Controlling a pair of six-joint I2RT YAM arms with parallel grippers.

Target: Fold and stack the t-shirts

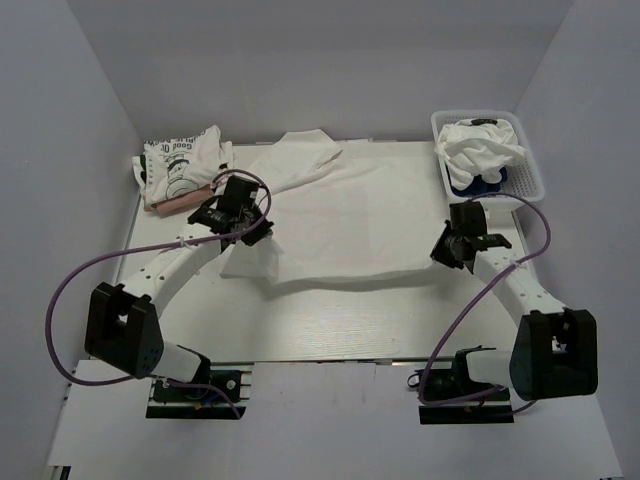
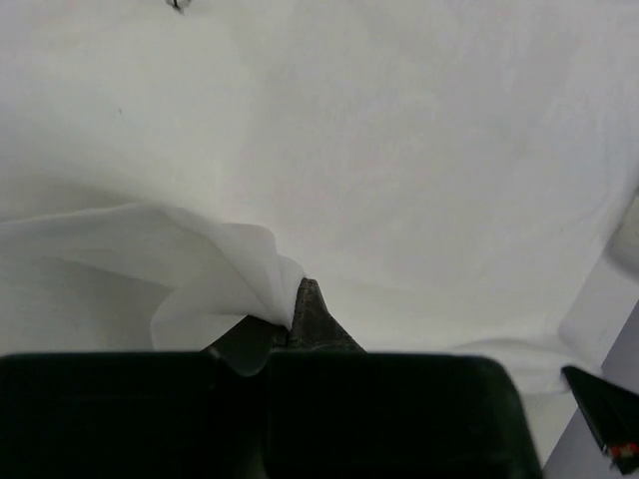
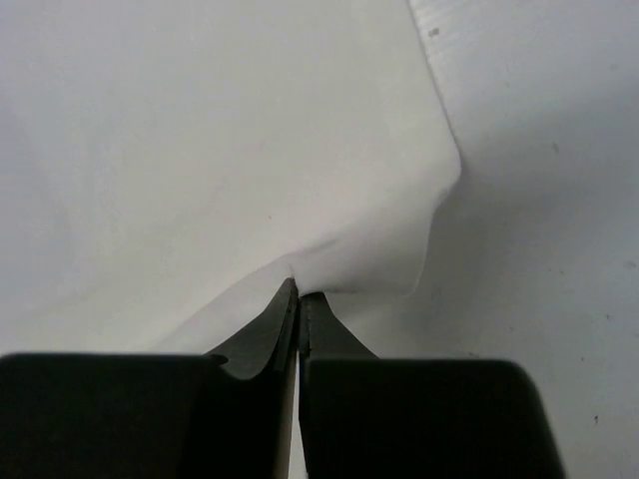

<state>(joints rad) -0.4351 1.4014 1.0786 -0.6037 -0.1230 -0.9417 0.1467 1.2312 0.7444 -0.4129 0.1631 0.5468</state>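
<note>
At the left gripper [image 2: 298, 301] tips: jaws pinched together on a bunched corner of the spread t-shirt [image 1: 340, 225], with a fold of cloth curling off to its left. Right gripper [image 3: 300, 294] is likewise closed on the shirt's edge, but the bite looks shallow, cloth only at the very tips. Shirt lies on the table [image 1: 330, 330] with its near edge lifted, ahead of both grippers and stretched between them.

Risks as I read them:
- Right pinch slips on lift because so little fabric sits between the jaws. That corner drops and the fold goes skewed.
- Left side holds a wad; can't tell how many layers. If it has only the top layer, the shirt opens up instead of folding.
- Unequal lift or travel between the two tools drags the far half and wrinkles it.
- An overlong sweep ahead-left of the left gripper could nudge the folded stack [image 1: 185, 165]. Basket [image 1: 530, 175] sits ahead-right of the right gripper, near enough to catch a trailing hem.

Suggest keeping the lift slow and synchronized; watch the right corner.
</note>
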